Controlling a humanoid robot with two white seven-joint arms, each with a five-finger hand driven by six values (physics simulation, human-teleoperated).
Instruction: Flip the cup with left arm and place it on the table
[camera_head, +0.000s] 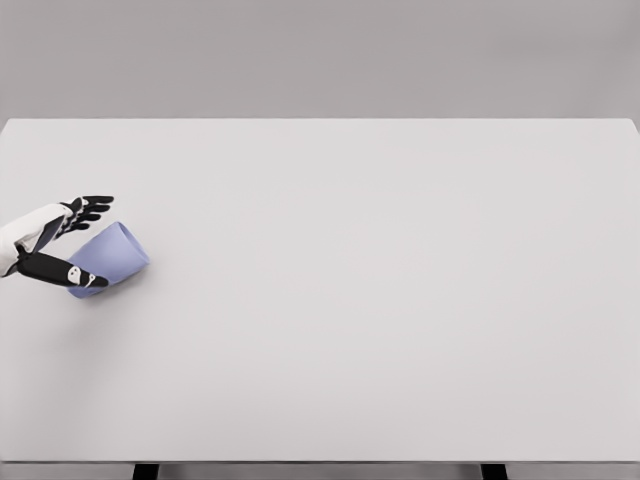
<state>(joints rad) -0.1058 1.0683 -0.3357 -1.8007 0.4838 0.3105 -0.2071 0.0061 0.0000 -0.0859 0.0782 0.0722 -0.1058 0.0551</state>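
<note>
Head view: lavender cup (112, 258) at far left of desk (380, 300), tipped over w/ one end aimed up-right and other end toward lower left, partly masked by thumb. Can't tell if resting on desk or lifted just off it; faint shadow under and left of cup. Left robot hand (72, 245) open around cup: black thumb (62, 270) w/ white joint marks laid across near, lower-left end, black fingers (88, 208) reaching over far side toward upper left edge of cup. Fingers bunched close, pointing right. White forearm entering from left edge, mid-height, only short stretch showing. Cup well apart from desk's front and back edges, close to left edge. Desk plain white, filling most of frame, back edge running straight across upper part, grey wall behind. Two dark leg tops peeking under front edge, at bottom left-centre and bottom right-centre. Right arm out of view.
</note>
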